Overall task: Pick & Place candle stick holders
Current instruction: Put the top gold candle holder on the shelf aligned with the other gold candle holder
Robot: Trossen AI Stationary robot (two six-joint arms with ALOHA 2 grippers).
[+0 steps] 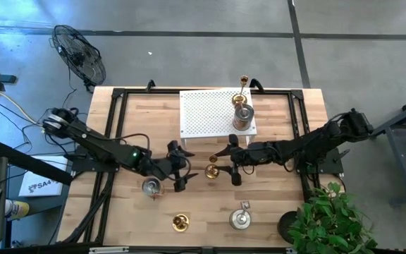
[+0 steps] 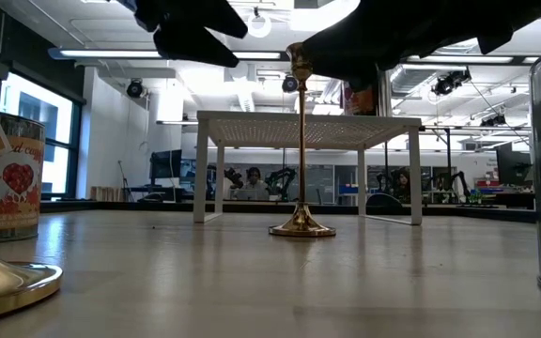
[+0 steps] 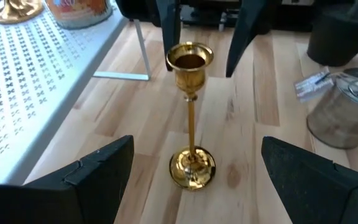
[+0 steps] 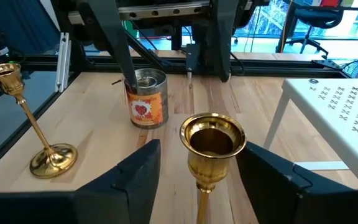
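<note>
Right gripper (image 4: pixel 197 177) straddles the gold candlestick (image 1: pixel 212 170) mid-tabletop, fingers not yet pinching it — an off-centre squeeze could tip the slim stem. Left gripper (image 3: pixel 191 180) waits spread.

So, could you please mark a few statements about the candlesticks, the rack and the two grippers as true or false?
1. A gold candlestick stands upright on the table between the two grippers. True.
2. The right gripper has lifted that candlestick off the table. False: its base rests on the wood, with the right fingers on either side of its cup.
3. The white rack carries nothing. False: a cylindrical holder and a second gold candlestick stand on it.
4. The left gripper is open. True.
</note>
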